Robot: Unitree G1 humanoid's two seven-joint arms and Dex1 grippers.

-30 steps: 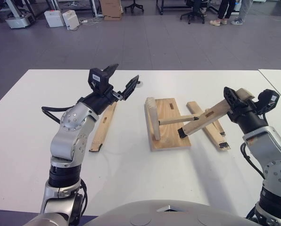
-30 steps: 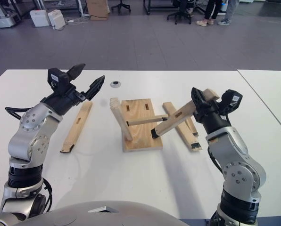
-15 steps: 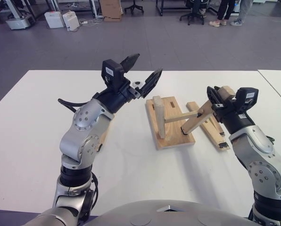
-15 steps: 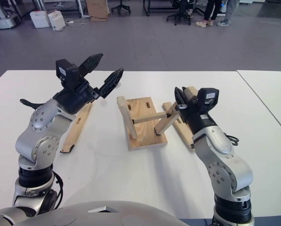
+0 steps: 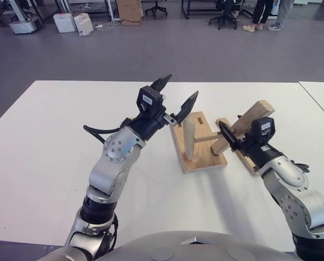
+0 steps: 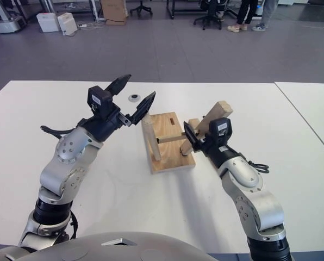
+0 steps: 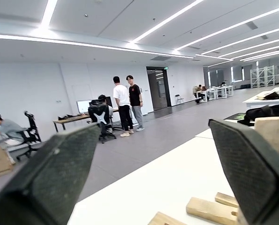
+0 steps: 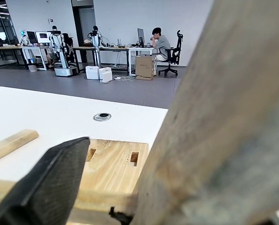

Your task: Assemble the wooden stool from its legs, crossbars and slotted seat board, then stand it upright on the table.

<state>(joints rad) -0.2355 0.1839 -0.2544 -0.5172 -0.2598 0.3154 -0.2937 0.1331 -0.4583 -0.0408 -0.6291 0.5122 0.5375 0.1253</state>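
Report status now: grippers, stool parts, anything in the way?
Left gripper open, raised beside upright leg. Right gripper part open at tilted leg, crossbar joining both over seat board. Loose leg lies beside board.

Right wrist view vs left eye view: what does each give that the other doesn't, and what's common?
Right wrist view adds a round disc on the table and a loose wooden piece lying beyond the seat board. Left eye view adds the open left gripper near the top of the upright leg, and the crossbar tying that leg to the tilted leg. Both share the seat board and the tilted leg at the right gripper.
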